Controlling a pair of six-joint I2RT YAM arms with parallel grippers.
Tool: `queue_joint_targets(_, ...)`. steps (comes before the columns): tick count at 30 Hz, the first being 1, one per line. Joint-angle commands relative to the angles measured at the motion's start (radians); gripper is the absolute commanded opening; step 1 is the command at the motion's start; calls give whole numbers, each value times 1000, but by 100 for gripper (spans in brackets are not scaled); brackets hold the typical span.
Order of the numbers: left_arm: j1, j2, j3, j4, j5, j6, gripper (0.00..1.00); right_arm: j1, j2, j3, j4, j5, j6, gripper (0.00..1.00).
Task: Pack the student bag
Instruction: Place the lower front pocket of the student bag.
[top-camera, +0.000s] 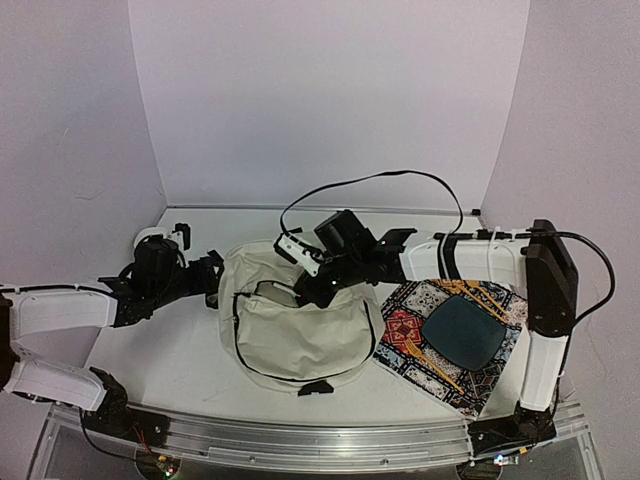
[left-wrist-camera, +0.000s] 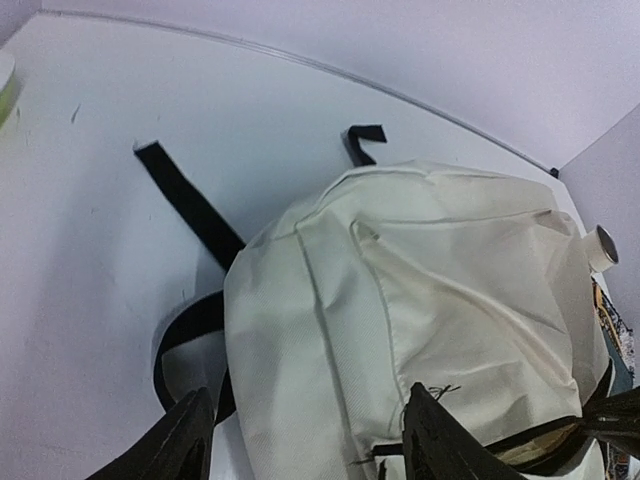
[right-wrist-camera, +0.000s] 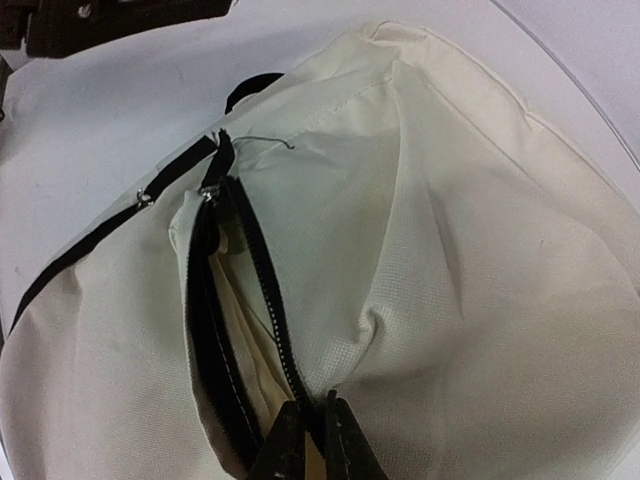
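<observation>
The student bag (top-camera: 300, 335), cream fabric with black zipper lines, lies flat in the middle of the table. My left gripper (top-camera: 212, 275) is at the bag's left end. In the left wrist view this gripper (left-wrist-camera: 315, 435) is open, and its fingers (left-wrist-camera: 190, 440) straddle a fold of the bag (left-wrist-camera: 420, 290) without closing on it. My right gripper (top-camera: 318, 290) reaches in from the right onto the bag's top. In the right wrist view it (right-wrist-camera: 312, 408) is shut on the black zipper edge (right-wrist-camera: 262, 290) beside a partly open slit (right-wrist-camera: 235, 330).
A colourful patterned placemat (top-camera: 420, 350) with a dark teal dish (top-camera: 462, 330) lies right of the bag. Black straps (left-wrist-camera: 190, 205) trail from the bag over the white table. A white round object (top-camera: 152, 238) sits at the back left. A black cable (top-camera: 400, 175) arcs above the right arm.
</observation>
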Motion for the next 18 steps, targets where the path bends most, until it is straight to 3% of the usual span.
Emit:
queue_joint_targets(1, 45, 47, -17, -4, 168, -115, 66, 20, 25, -10, -76, -1, 6, 11)
queue_joint_targets(9, 53, 108, -7, 5, 277, -149, 65, 22, 16, -2, -158, 88, -7, 14)
queue_joint_targets(18, 53, 66, -51, 13, 296, -210, 65, 72, -18, 105, -242, 177, -16, 31)
